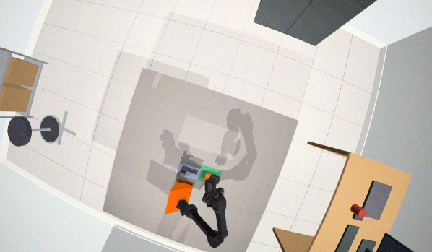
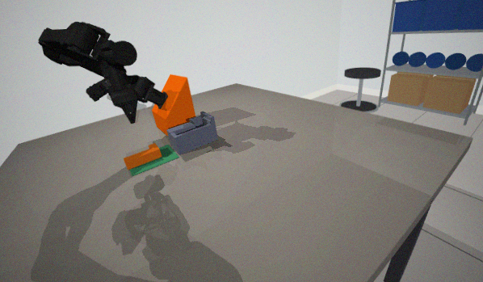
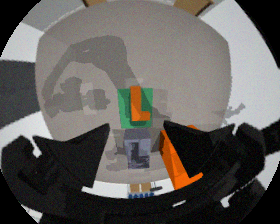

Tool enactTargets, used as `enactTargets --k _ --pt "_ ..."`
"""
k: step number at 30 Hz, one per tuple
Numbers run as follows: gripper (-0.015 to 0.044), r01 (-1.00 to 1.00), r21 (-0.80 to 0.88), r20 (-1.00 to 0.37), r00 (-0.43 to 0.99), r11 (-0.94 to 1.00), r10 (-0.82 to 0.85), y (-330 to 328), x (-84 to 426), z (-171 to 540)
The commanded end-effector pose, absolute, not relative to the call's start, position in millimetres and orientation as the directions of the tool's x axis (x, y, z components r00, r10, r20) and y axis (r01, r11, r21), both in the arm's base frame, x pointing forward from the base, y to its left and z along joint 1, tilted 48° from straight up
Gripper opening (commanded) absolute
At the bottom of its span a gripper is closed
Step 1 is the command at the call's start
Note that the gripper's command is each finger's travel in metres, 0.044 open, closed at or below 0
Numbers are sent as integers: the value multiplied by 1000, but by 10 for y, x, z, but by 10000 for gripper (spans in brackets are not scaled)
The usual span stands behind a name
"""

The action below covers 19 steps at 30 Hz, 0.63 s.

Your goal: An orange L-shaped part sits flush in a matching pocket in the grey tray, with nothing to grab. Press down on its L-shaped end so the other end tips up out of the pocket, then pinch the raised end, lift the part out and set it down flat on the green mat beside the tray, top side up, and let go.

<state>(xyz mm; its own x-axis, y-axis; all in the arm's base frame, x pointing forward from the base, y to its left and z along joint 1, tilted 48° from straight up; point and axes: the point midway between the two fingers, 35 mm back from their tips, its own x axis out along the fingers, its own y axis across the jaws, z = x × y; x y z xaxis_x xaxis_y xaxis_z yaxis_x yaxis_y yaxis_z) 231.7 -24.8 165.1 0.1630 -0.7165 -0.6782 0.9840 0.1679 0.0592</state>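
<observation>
The orange L-shaped part point(image 2: 142, 157) point(image 3: 135, 102) lies on the green mat point(image 2: 153, 166) point(image 3: 125, 112), with its L outline facing up and its foot toward the tray. It looks flat, and its far end reaches the mat's edge. The grey tray point(image 2: 194, 142) point(image 3: 137, 135) stands beside the mat, and its L-shaped pocket is empty. My gripper point(image 2: 131, 120) point(image 3: 136, 124) is open and empty, above the part and clear of it. In the top view the arm hides some of the part and its fingertips are hard to make out.
A tall orange wedge block point(image 1: 177, 198) point(image 2: 178, 101) point(image 3: 173, 165) stands close beside the tray, with the arm's base on its sloped face. Dark arm shadows fall across the table point(image 1: 267, 133) point(image 2: 323, 190). A stool and shelves stand beyond the table.
</observation>
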Motion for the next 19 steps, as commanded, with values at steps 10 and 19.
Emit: enactTargets --k 10,19 --pt "400 985 56 -676 160 166 -719 -214 2294 1695" --pt "400 985 56 -676 160 166 -719 -214 2294 1695"
